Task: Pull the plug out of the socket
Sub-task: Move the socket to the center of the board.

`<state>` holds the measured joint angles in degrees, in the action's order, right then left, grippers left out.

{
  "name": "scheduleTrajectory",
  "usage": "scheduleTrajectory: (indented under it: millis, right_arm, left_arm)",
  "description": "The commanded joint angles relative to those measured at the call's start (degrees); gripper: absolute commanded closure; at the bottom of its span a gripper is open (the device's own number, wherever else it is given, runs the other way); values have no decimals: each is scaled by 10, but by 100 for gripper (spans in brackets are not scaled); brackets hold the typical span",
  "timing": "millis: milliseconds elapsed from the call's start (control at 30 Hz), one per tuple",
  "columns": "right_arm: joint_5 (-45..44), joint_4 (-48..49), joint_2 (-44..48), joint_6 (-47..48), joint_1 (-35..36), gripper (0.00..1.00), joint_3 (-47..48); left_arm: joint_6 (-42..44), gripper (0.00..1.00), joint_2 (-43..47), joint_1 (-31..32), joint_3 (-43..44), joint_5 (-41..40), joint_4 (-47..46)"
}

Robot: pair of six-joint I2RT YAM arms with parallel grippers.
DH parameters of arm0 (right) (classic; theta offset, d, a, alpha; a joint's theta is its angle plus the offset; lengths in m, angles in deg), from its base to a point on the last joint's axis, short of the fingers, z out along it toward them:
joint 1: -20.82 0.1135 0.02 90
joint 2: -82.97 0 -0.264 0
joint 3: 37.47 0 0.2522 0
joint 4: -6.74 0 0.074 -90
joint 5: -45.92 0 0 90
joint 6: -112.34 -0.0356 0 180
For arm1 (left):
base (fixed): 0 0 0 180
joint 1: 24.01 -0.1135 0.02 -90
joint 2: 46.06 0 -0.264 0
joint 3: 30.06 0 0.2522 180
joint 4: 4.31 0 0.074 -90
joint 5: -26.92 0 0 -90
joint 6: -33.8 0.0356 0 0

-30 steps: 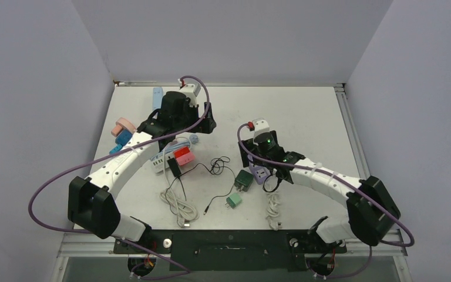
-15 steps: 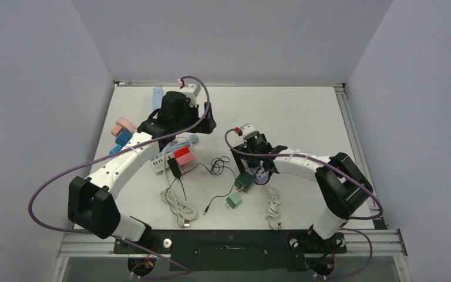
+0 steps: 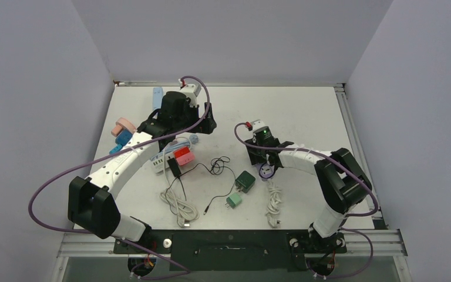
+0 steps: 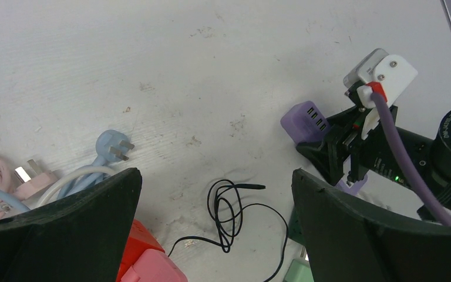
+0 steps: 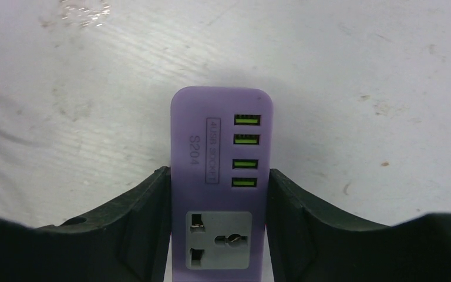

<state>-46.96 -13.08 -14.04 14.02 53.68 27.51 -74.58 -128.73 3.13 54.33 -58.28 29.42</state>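
- The purple socket (image 5: pixel 220 117) lies flat on the table (image 3: pixel 305 111), right of centre. Its three-hole outlet faces up with nothing plugged in.
- The dark green plug (image 3: pixel 246 181) lies just left of the socket, with a strip of table showing between them.
- The right claw (image 5: pixel 217 173) is clamped on the socket, one finger pressed against each long side.
- Open table runs from the socket to the far edge and the right edge. The near side is tighter: a white cable (image 3: pixel 273 205), a light green plug (image 3: pixel 233 200) and a thin black cable (image 3: pixel 220 164) lie there.
- The left claw (image 4: pixel 214 176) is spread wide and holds nothing (it hangs above the left clutter, near a red adapter (image 3: pixel 183 156)).
- A second ago the right claw stood wider and the right arm's elbow reached out toward the right edge. Now the elbow is tucked in and the fingers have narrowed onto the socket. The left arm has not shifted.
- The socket's face reads "4USB SOCKET" and "S204", printed beside four green USB ports.
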Motion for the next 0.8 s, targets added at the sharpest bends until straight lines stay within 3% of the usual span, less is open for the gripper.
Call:
scheduleTrajectory:
  millis: [0,300,633,733,767]
  right_arm:
    - [-33,18,21,13,-52,72,-6]
    - [-27,40,10,24,-216,75,2]
    - [10,55,-104,0,-334,78,69]
    - [2,52,-125,-5,-345,74,80]
    - [0,52,-128,-7,-345,67,82]
  left_arm:
    - [3,3,11,-6,0,-4,-11]
    - [-1,3,18,-8,0,6,-12]
    - [-1,2,41,-13,-5,7,-17]
    - [-1,3,46,-15,-6,7,-19]
    - [-1,3,47,-16,-6,7,-19]
